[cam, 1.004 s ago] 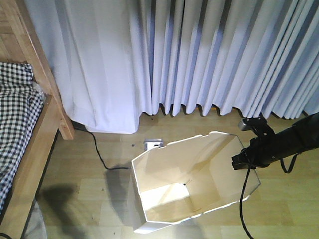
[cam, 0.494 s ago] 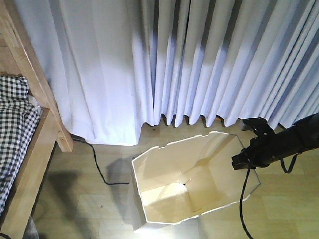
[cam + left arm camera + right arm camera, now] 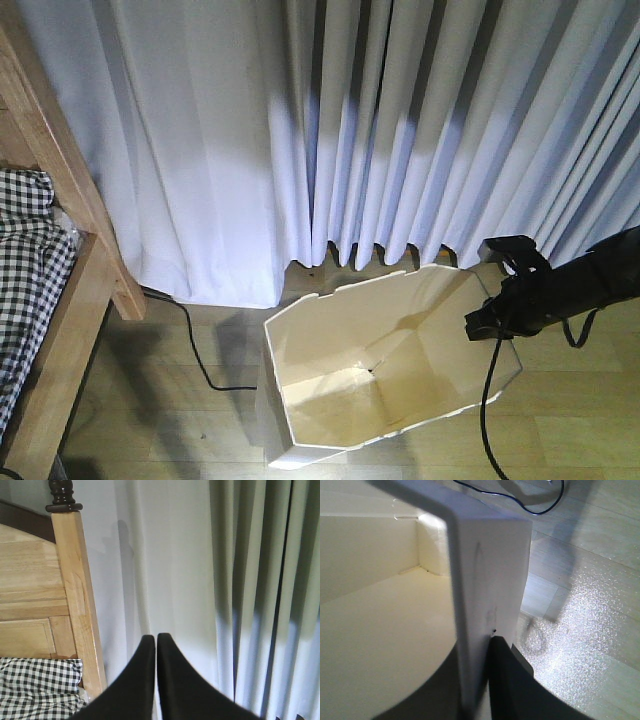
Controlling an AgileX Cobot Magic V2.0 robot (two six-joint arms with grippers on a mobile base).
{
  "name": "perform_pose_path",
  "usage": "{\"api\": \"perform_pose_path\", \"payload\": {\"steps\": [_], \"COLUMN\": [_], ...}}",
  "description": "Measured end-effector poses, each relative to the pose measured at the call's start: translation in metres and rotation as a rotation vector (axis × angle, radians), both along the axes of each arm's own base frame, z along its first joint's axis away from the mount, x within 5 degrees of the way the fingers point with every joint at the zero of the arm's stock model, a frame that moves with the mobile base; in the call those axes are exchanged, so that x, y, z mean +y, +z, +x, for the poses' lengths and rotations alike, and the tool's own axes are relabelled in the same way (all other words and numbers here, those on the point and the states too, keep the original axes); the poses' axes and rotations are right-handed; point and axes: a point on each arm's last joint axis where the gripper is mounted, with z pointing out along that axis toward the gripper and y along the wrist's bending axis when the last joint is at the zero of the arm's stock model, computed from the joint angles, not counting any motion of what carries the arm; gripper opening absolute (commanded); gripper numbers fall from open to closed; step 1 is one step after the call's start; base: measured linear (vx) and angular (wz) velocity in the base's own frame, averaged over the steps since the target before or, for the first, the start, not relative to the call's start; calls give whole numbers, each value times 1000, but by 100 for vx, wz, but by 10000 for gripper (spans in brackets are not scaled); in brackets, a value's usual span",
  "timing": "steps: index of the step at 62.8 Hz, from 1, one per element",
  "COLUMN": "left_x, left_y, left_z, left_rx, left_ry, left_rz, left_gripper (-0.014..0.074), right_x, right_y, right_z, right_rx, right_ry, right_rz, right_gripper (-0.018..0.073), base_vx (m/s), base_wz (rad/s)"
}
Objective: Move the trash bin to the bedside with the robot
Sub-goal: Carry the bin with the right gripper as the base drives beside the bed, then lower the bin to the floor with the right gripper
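1. The white thin-walled plastic trash bin (image 3: 330,345) is sitting in front of the pale pleated curtain (image 3: 400,130). It is lying near the light-brown wooden bed frame (image 3: 75,200) and its black-and-white checked bedding (image 3: 25,260) but not touching them, with bare floor showing between.
2. The right gripper (image 3: 483,324) is pinching only one stretch of the rim. The thin wall may be flexing there, so a sudden move of the base could make the bin slip out or swing and tip.
3. The loose black floor cable (image 3: 195,350) is lying between the bin and the bed, where it could snag the bin's base.
4. The slim black right arm (image 3: 580,285) is reaching in from the right, roughly level. Its jaws are clamping the bin wall, one finger inside and one outside.
5. The left gripper (image 3: 154,640) is pointing at the curtain beside the bedpost, with its fingers pressed together and gripping nothing.
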Motion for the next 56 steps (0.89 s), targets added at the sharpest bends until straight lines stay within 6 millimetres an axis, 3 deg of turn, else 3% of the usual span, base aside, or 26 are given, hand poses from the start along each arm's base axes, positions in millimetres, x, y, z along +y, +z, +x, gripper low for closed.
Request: {"api": "perform_pose_path", "payload": {"steps": [56], "left_x": [0], "left_y": [0], "left_z": [0], "left_rx": [0], "left_ry": [0], "left_rz": [0], "left_gripper": [-6], "right_x": [-1], "right_y": [0], "right_z": [2], "right_rx": [-6], "right_ry": [-42], "right_rz": [-7], "right_gripper": [-5], "base_vx": [1], "base_wz": [0]}}
